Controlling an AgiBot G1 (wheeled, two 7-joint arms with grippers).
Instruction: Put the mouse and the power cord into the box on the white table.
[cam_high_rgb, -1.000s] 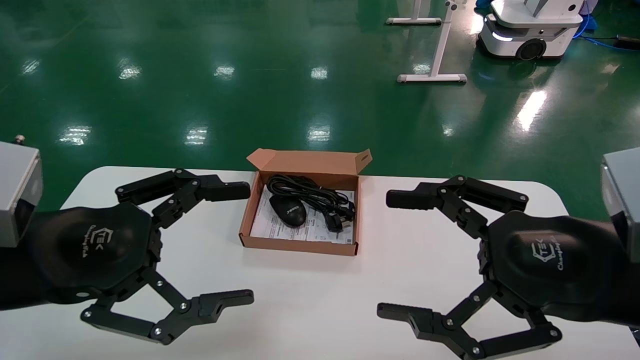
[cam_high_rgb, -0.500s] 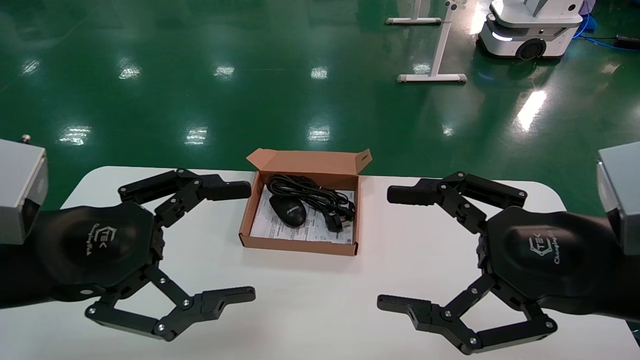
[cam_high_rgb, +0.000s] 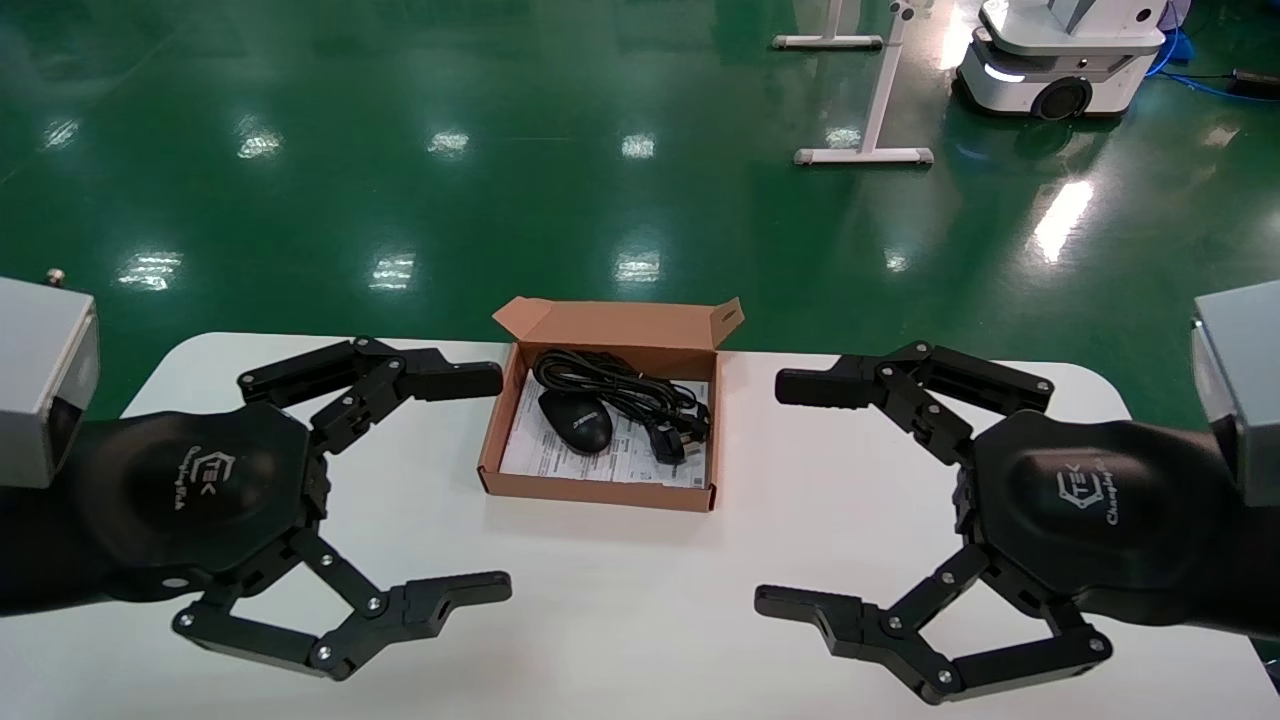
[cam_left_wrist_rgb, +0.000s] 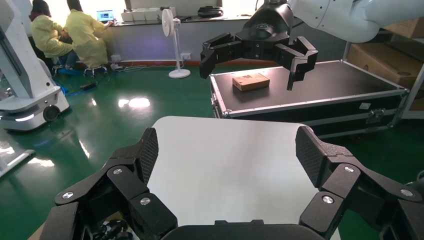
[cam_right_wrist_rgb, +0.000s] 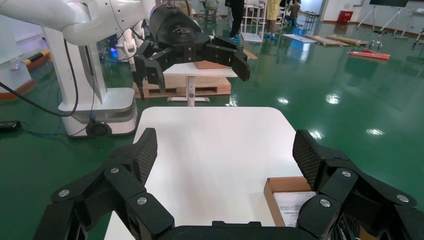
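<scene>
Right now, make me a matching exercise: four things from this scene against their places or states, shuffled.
Things:
1. mouse
2. power cord
3. box
4. left gripper

Places or states:
A. open, over the white table, left of the box
B. in the box, near its left wall
C. flap lid upright
D. bundled in the box, right of the mouse

Pairs: 1-B, 2-D, 3-C, 4-A

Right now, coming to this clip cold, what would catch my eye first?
The two big black grippers, wide open: the left gripper and the right gripper hover over the white table either side of the box. Between them the brown cardboard box stands near the table's far edge, flap up, with the mouse and the power cord already inside on its white printed sheet.
</scene>
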